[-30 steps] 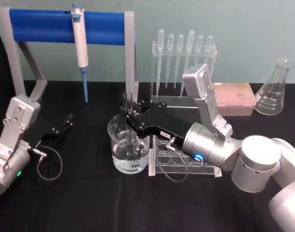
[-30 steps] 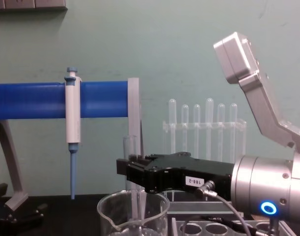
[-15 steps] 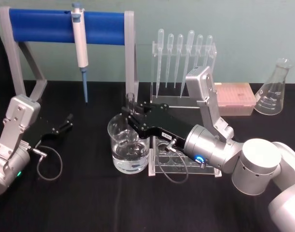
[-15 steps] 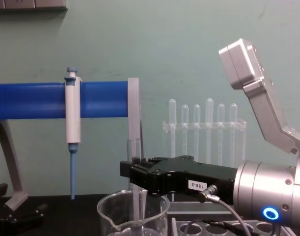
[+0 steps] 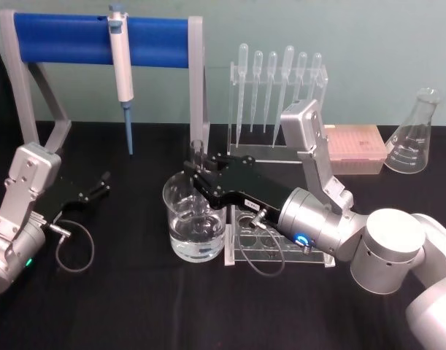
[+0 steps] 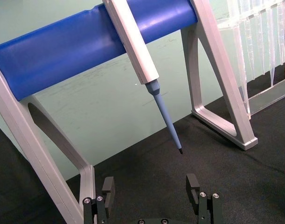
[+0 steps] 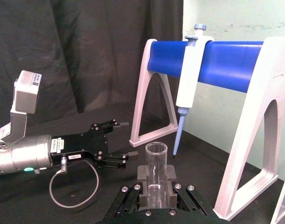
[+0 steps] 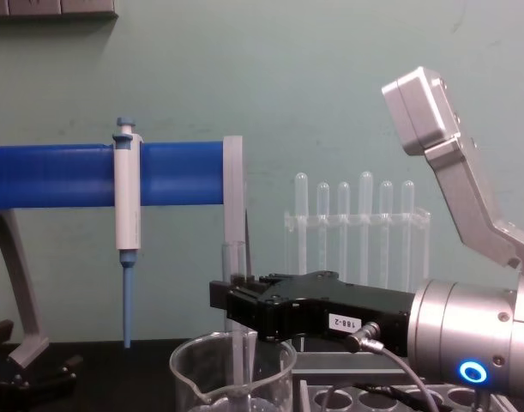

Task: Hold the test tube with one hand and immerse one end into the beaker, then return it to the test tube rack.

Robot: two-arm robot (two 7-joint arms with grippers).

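Note:
My right gripper (image 5: 198, 173) is shut on the test tube (image 5: 197, 151), a clear glass tube held upright with its open rim above the jaws. In the chest view the test tube (image 8: 234, 257) runs down past the rim of the beaker (image 8: 193, 360), so its lower part is inside. The beaker (image 5: 175, 219) is a wide clear glass with water in its lower half. The right wrist view shows the tube (image 7: 156, 170) clamped between the black fingers (image 7: 143, 173). My left gripper (image 5: 100, 184) rests open at the left of the table, apart from both.
A blue-barred stand (image 5: 98, 36) with a white-and-blue pipette (image 5: 122, 73) is at the back left. A rack of plastic pipettes (image 5: 277, 80), a pink tip box (image 5: 354, 146) and a conical flask (image 5: 416, 135) stand at the back right. A clear tube rack (image 5: 281, 251) lies beside the beaker.
The right gripper has sunk a little with the test tube, carrying its lower end deeper into the beaker. Over the last half second it has hardly moved. The left arm is still.

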